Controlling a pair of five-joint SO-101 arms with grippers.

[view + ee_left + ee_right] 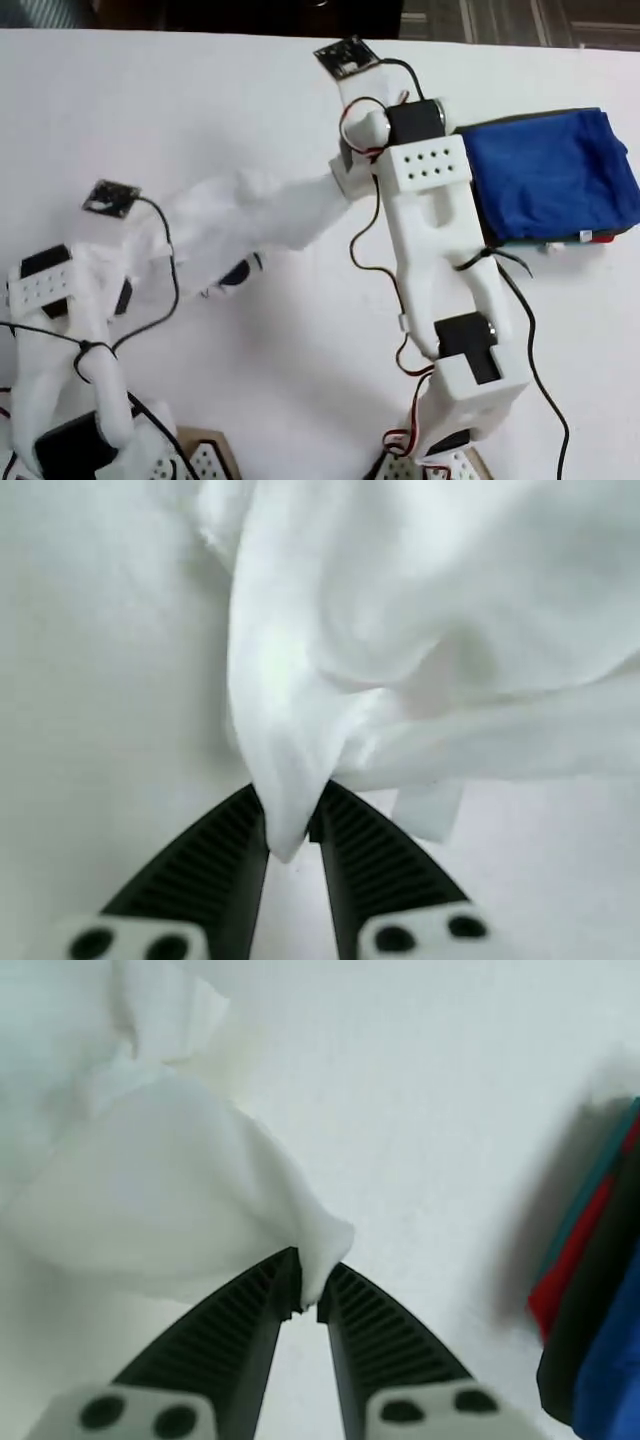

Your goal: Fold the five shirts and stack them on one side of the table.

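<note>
One white shirt (250, 215), left hand (290, 825) pinching one end, right hand (308, 1295) pinching the other, folded stack (550, 175) nearby

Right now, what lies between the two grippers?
The white shirt, one end pinched in the left gripper, the other in the right gripper; the high view shows it.

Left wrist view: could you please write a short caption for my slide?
Left gripper shut on a fold of the white shirt, white table beneath.

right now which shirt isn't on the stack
The white shirt, pinched by the left gripper and right gripper; the others lie folded under the blue shirt.
</note>
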